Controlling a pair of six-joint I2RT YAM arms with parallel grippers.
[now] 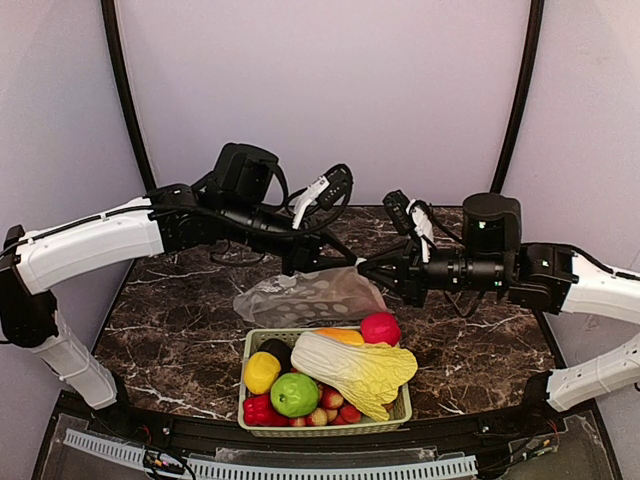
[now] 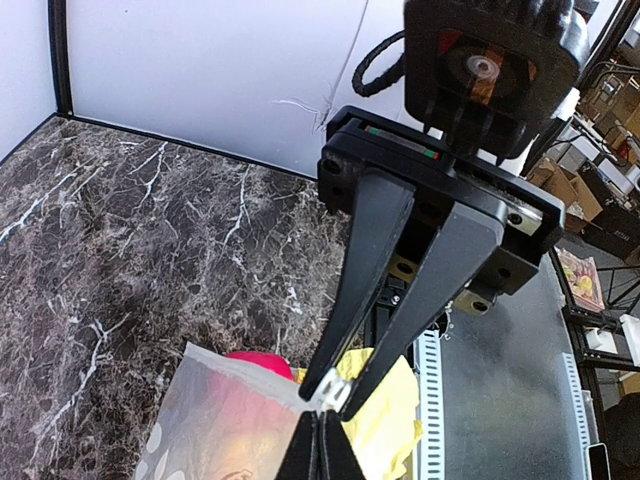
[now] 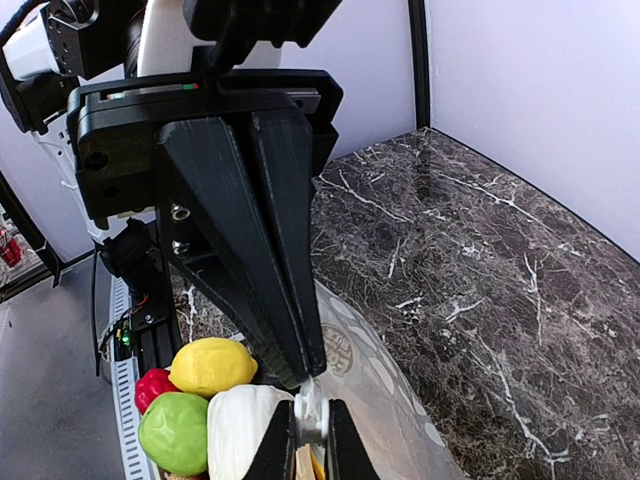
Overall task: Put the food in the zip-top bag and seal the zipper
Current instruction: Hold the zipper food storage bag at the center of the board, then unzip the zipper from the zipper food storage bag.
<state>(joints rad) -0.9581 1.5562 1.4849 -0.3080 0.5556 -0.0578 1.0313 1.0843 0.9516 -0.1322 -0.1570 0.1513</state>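
The zip-top bag, clear with white dots, lies behind the basket with its right end lifted. My left gripper and right gripper meet tip to tip there, each shut on the bag's mouth edge. In the left wrist view the zipper runs left from my shut left gripper. My right gripper pinches a white bit of that edge. The food sits in the basket: lemon, green apple, red pepper, pink fruit and napa cabbage.
The pale green basket stands at the near table edge, in front of the two grippers. Small red fruits and an orange piece also lie in it. Dark marble table extends left, right and behind the bag.
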